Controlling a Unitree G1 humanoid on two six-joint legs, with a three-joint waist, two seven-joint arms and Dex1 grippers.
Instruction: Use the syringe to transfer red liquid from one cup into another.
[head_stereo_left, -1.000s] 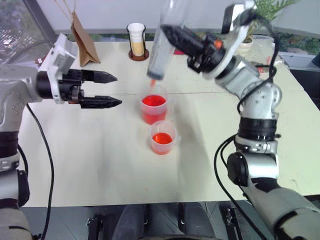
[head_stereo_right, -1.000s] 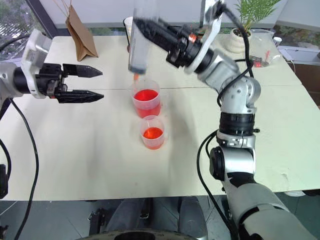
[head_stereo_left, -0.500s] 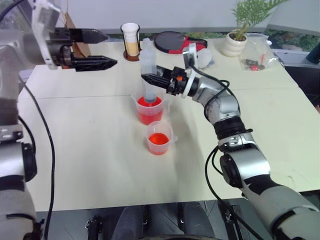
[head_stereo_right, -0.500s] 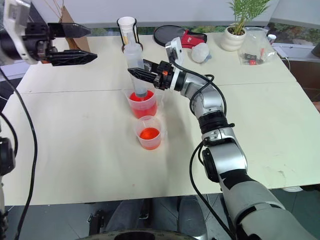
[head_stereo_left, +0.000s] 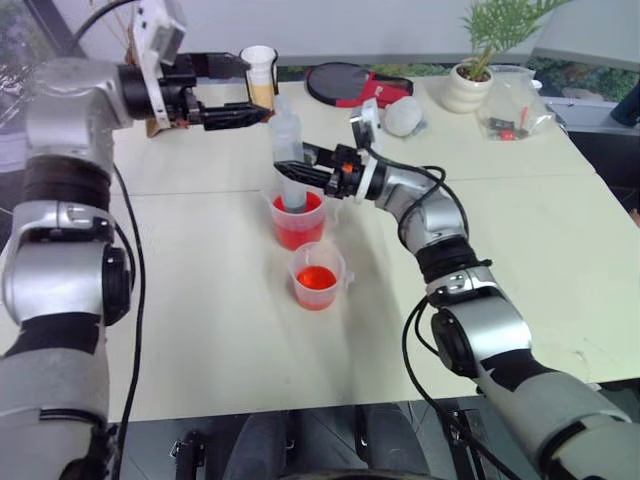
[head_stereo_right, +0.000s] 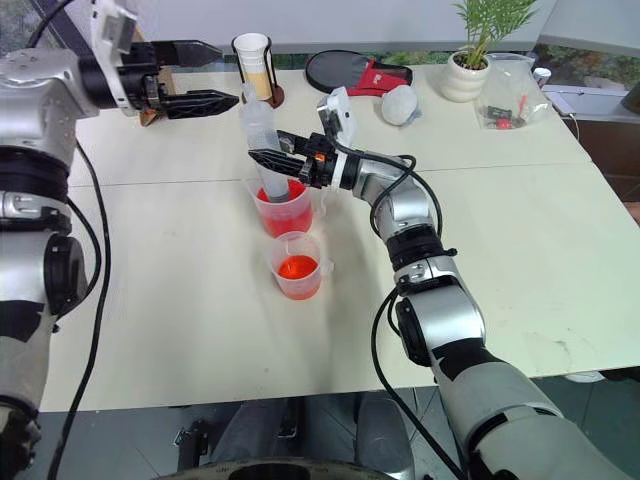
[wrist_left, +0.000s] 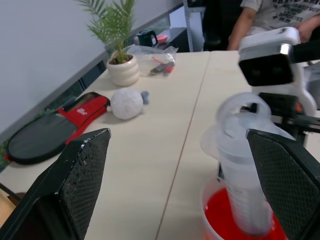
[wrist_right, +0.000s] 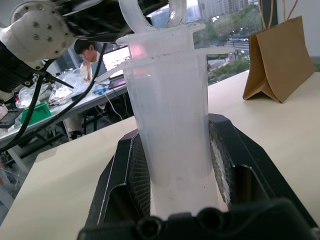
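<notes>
We see the right gripper (head_stereo_right: 268, 158) pinching the syringe (head_stereo_left: 288, 150) around its clear tube, with one black finger pressed on each side. The syringe stands almost straight up, and its bottom end dips into the far cup (head_stereo_left: 298, 222), which holds a lot of red liquid (head_stereo_left: 299, 229). The ring handle of the syringe is at the top, seen up close from the left wrist (wrist_left: 239, 106).

Just in front of that cup sits the near cup (head_stereo_left: 318, 277) — it has a little red liquid at the bottom. The two cups are right next to each other on the pale table (head_stereo_left: 200, 330).

The left gripper (head_stereo_left: 237, 91) hangs in the air above the back of the table, up by the top of the syringe. Its two black fingers (wrist_left: 70, 190) are spread wide apart and hold nothing.

Behind it stands a tall cup with a sandy layer (head_stereo_left: 261, 77) on a round brown coaster, and a brown paper bag (wrist_right: 277, 59) is nearby. Farther back we spot a black and red case (head_stereo_left: 355, 83), a fuzzy white ball (head_stereo_left: 403, 116), a small plant in a white pot (head_stereo_left: 470, 88) and a clear plastic bag (head_stereo_left: 512, 108).
</notes>
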